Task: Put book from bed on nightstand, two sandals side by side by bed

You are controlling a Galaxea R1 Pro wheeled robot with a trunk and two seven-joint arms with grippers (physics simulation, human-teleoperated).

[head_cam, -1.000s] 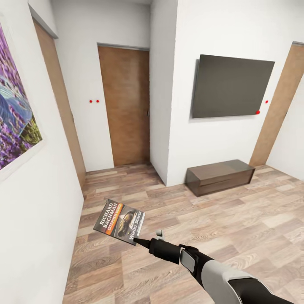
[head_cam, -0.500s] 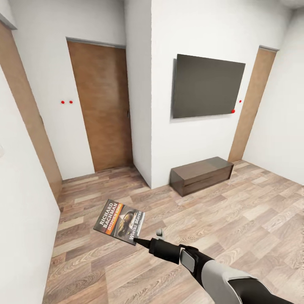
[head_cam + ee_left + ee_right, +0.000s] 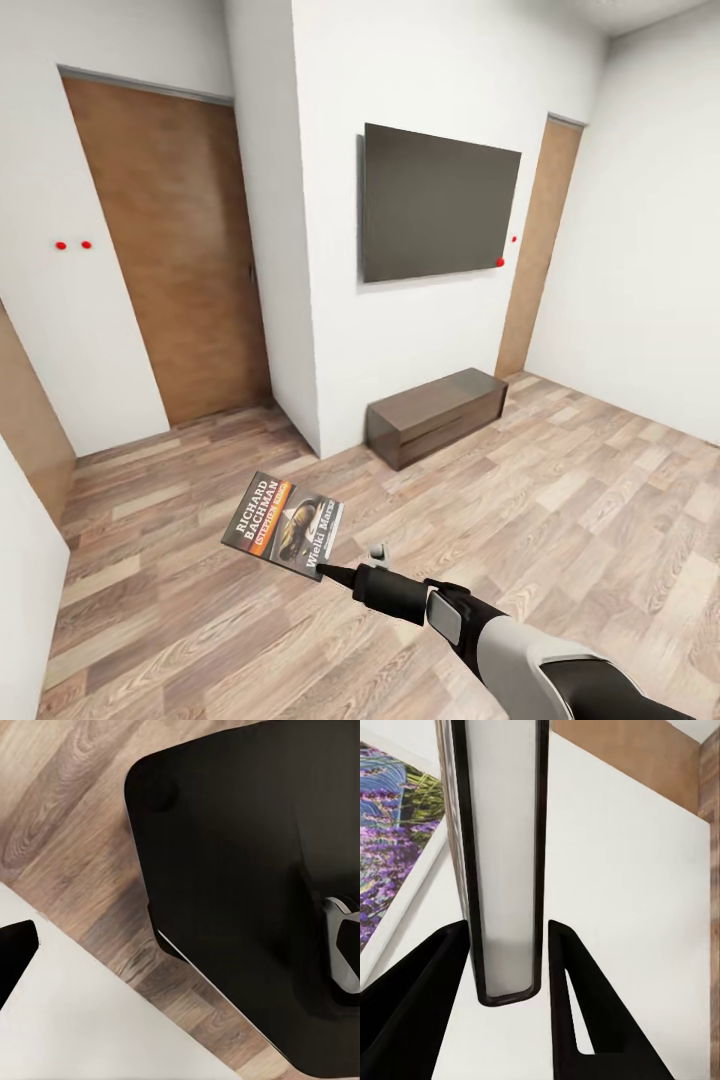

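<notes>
The small thin paperback book (image 3: 283, 524) with a dark cover, an orange band and white title lettering hangs in the air above the wood-plank floor (image 3: 560, 520), pinched at its lower corner by the black right gripper (image 3: 335, 574), whose arm reaches in from the lower right of the head view. In the right wrist view the book (image 3: 502, 855) shows edge-on, its pale page block standing between the two black fingers (image 3: 577, 1012), which close on it from both sides. Ahead stands a white wall pier (image 3: 330, 330) with a flat dark wall-mounted screen (image 3: 437, 203), and a low dark-brown wooden cabinet (image 3: 437, 415) sits on the floor against the foot of that wall. Left of the pier is a recess with a brown wooden door (image 3: 175, 250); another brown door (image 3: 535, 240) lies at the far right beyond the screen. The planks between the book and the cabinet, and out to the right wall, lie bare. A white wall edge (image 3: 25, 580) runs close along the left. In the left wrist view a broad black body (image 3: 247, 885) hangs over the planks, and I cannot tell whether the left gripper is open or closed.
</notes>
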